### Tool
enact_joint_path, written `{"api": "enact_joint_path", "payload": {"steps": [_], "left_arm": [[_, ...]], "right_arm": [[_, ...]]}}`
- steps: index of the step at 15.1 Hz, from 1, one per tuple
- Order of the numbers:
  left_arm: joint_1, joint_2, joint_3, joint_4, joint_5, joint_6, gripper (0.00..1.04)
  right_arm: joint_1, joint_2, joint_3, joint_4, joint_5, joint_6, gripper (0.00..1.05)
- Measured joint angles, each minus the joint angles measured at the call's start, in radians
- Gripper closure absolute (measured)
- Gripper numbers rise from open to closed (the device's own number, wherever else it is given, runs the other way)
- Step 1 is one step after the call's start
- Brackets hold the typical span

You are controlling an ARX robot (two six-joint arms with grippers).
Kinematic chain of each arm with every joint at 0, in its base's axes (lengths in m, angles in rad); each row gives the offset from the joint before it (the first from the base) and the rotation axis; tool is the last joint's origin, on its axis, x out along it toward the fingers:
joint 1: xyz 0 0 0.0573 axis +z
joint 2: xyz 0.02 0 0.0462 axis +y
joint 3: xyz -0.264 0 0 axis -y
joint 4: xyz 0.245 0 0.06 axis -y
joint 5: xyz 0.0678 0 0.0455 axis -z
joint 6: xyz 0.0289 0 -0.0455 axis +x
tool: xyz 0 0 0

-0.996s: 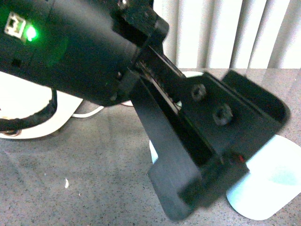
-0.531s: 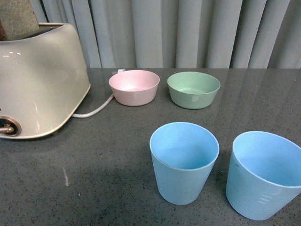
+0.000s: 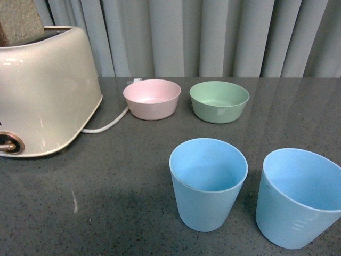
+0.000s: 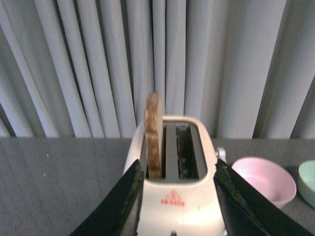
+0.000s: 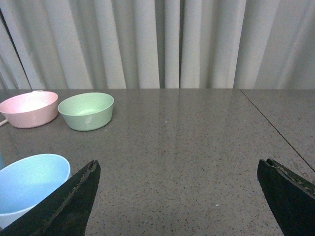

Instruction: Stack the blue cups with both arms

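Front view: smooth, tapered plastic, the left blue cup (image 3: 209, 184) and right blue cup (image 3: 298, 200) stand upright and close together on the speckled grey counter (image 3: 122, 202), which lies bare to their left.

Left wrist view: the left gripper (image 4: 178, 169) is spread, framing a glossy cream toaster (image 4: 172, 206).

Right wrist view: the right gripper (image 5: 178, 167) gapes wide, with one blue cup just outside one finger.

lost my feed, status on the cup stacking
Left hand open, right hand open. Blue cups upright, side by side, unstacked. Pink bowl, green bowl behind, clear of them.
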Motion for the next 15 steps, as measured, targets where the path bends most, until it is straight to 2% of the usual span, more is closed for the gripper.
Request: {"api": "enact_joint_path", "payload": {"steps": [4,8,15], "left_arm": [[-0.002,-0.115,-0.206,0.079,0.000,-0.001,1.04],[-0.002,-0.224,-0.356,0.093,-0.001,-0.003,1.04],[-0.002,-0.424,-0.484,0.032,0.000,-0.003,1.04]], "right_arm": [[0.000,0.000,0.000,0.000,0.000,0.000,0.07],[0.000,0.000,0.000,0.000,0.000,0.000,0.07],[0.000,0.000,0.000,0.000,0.000,0.000,0.07]]}}
